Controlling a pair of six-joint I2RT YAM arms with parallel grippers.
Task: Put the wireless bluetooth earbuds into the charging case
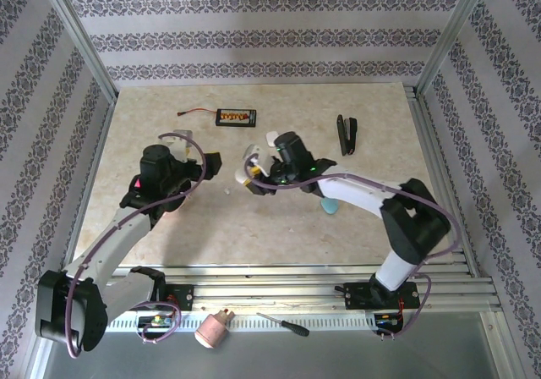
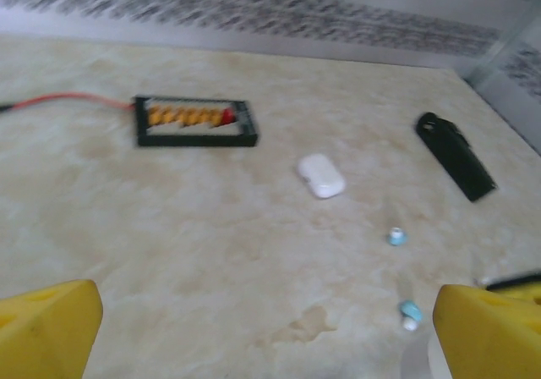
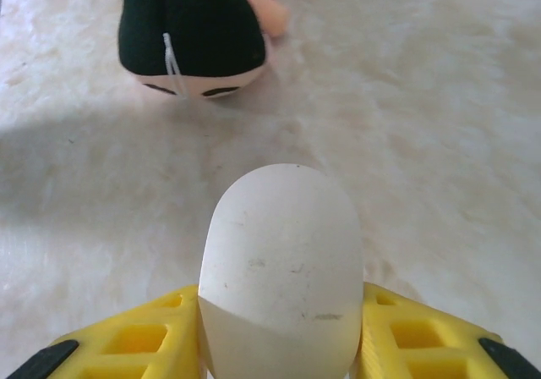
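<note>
The right gripper's (image 3: pixel 277 345) jaws are clamped on a white pebble-shaped plastic charging case (image 3: pixel 279 252), whose lid looks shut, near the middle of the table (image 1: pixel 380 125). The left gripper's (image 2: pixel 270 332) jaws stand wide apart with nothing between them. Two tiny pale blue glossy earbuds (image 2: pixel 396 236) lie loose on the surface, beyond the right gripper. A second white pebble-shaped case (image 2: pixel 321 176) sits nearer the far edge. By my judgement, no earbud is seated yet. Opening the case, picking up each earbud and inserting it are all left to do.
</note>
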